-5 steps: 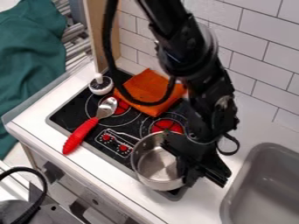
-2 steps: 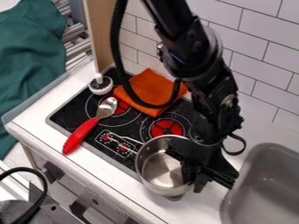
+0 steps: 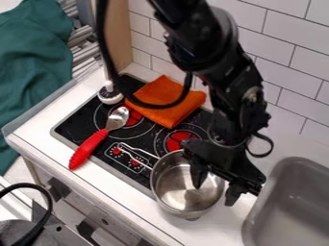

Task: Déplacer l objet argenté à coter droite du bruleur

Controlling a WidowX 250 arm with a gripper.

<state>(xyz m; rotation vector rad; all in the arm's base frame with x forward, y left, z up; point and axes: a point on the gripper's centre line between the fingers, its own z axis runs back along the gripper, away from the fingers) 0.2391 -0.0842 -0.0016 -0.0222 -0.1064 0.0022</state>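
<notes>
The gripper [image 3: 217,186] is at the right side of the silver pot [image 3: 183,199], its fingers spread, one over the pot's interior and the other outside the right rim. The pot stands upright at the cooktop's right end, mostly on its black surface, below and right of the red right-hand burner [image 3: 175,141]. Its thin wire handle [image 3: 136,154] extends left over the printed knobs. The arm covers part of the pot's upper right rim.
A spoon with a red handle [image 3: 88,149] lies across the cooktop's left part. Behind it are an orange cloth [image 3: 168,98] and a white-and-black round item [image 3: 110,94]. The grey sink [image 3: 289,206] lies to the right, and a tiled wall behind.
The pot has shifted right and slightly toward the front, uncovering more of the right-hand burner. The gripper has moved slightly right, and its fingers have spread apart.
</notes>
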